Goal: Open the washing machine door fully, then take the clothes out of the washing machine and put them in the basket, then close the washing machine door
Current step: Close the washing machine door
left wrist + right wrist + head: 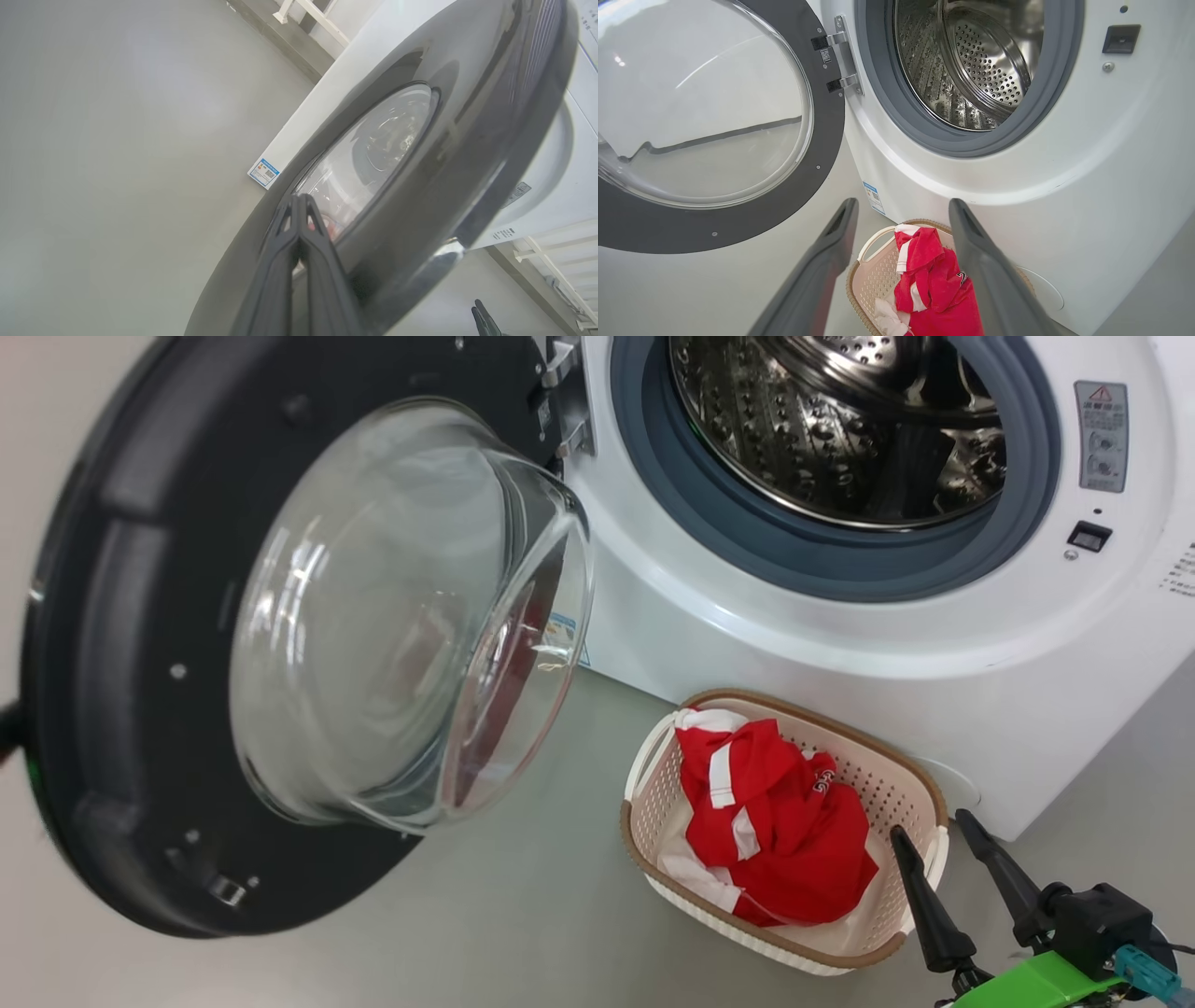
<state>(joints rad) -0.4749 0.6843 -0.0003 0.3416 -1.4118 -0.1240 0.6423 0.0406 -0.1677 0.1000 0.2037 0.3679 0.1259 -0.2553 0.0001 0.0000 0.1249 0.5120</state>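
The washing machine door (112, 663) stands swung wide at the left, its glass bowl facing me. The washing machine (840, 644) shows a bare steel drum (822, 439). On the floor before it, the cream basket (653, 784) holds the red clothes (784, 831). My right gripper (930, 823) hovers open at the basket's near right rim with nothing between its fingers. In the right wrist view that gripper (903, 201) frames the clothes (934, 289) and basket (873, 280) below it. My left gripper (299, 199) is shut and empty, its tips close against the door's glossy outer face (467, 116).
Pale grey floor (523, 915) lies around the basket and under the door. The door's hinge (840, 60) sits at the opening's left. A blue label (264, 172) marks the machine's lower corner. White rack frames (551, 261) stand beyond the machine.
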